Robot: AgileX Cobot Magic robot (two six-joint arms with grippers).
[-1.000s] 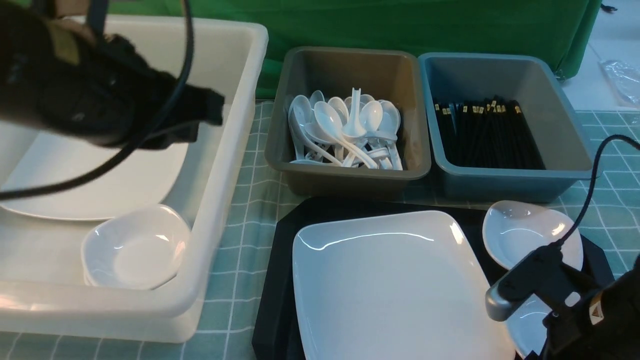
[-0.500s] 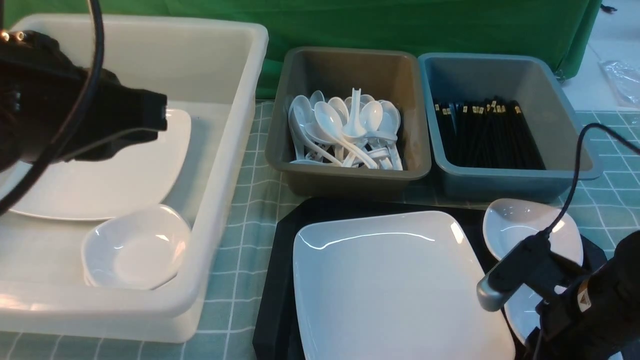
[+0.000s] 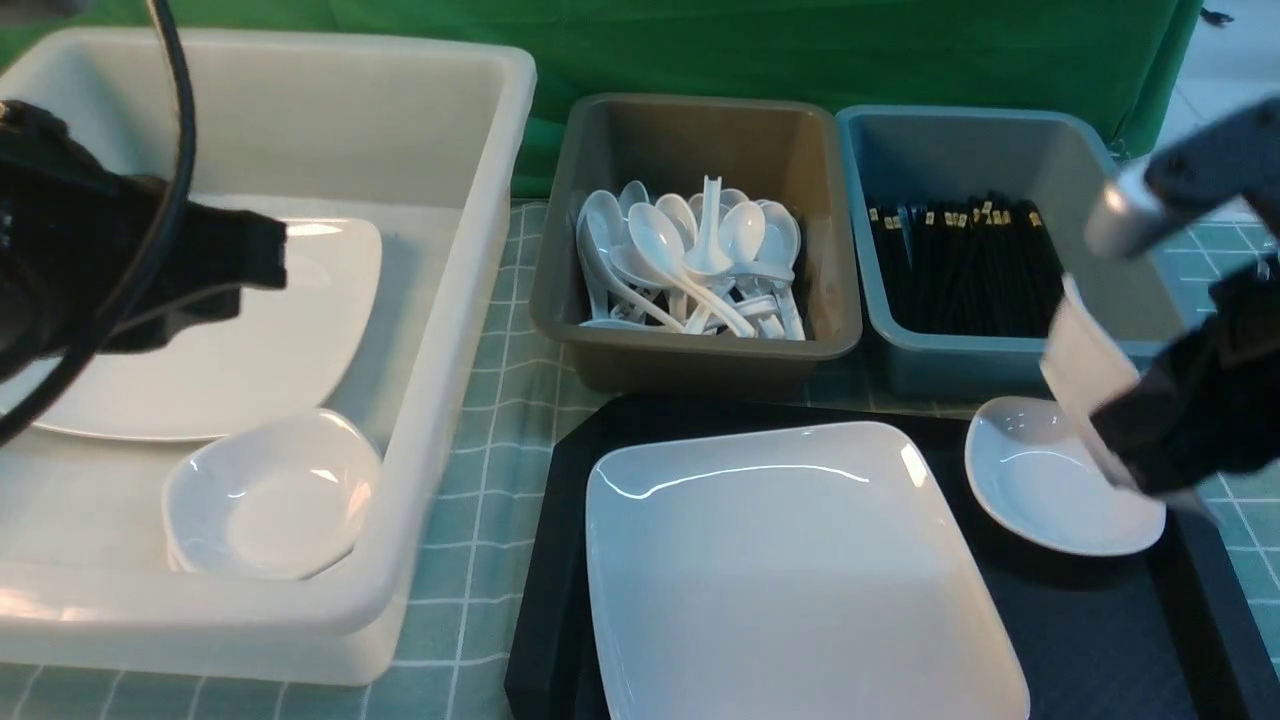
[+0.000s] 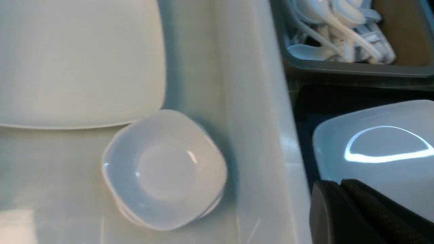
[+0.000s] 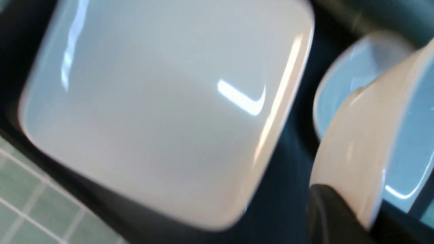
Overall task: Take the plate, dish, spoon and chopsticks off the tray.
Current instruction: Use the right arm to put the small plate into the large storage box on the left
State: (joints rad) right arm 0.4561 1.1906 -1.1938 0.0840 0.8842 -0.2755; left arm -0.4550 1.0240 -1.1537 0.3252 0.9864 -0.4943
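The right gripper (image 3: 1130, 450) hangs in the air over the right end of the tray (image 3: 1100, 620), its fingers narrowed onto a tilted white piece that reads as a small dish (image 3: 1085, 370). Motion blur smears both, so exactly where the fingers pinch it is hard to make out. In the right wrist view the piece is only a pale curved shape crossing one dark fingertip (image 5: 325, 210). The plate (image 3: 780, 560) lies flat on the tray, and both are cut off by the near edge of the front view. Another dish (image 3: 1050, 490) sits on the tray just right of the plate, partly hidden behind the gripper. Black chopsticks (image 3: 980, 270) lie bundled in the blue tub (image 3: 1130, 310), and no single pair can be told apart. White spoons fill the grey tub (image 3: 700, 365) beside it. The left gripper (image 3: 265, 262) hovers closed and empty high over the white bin (image 3: 480, 300), above a stack of square plates (image 3: 250, 380) and small dishes (image 3: 270, 495). Its arm runs out of view. A green checked cloth covers the worktop (image 3: 500, 420).
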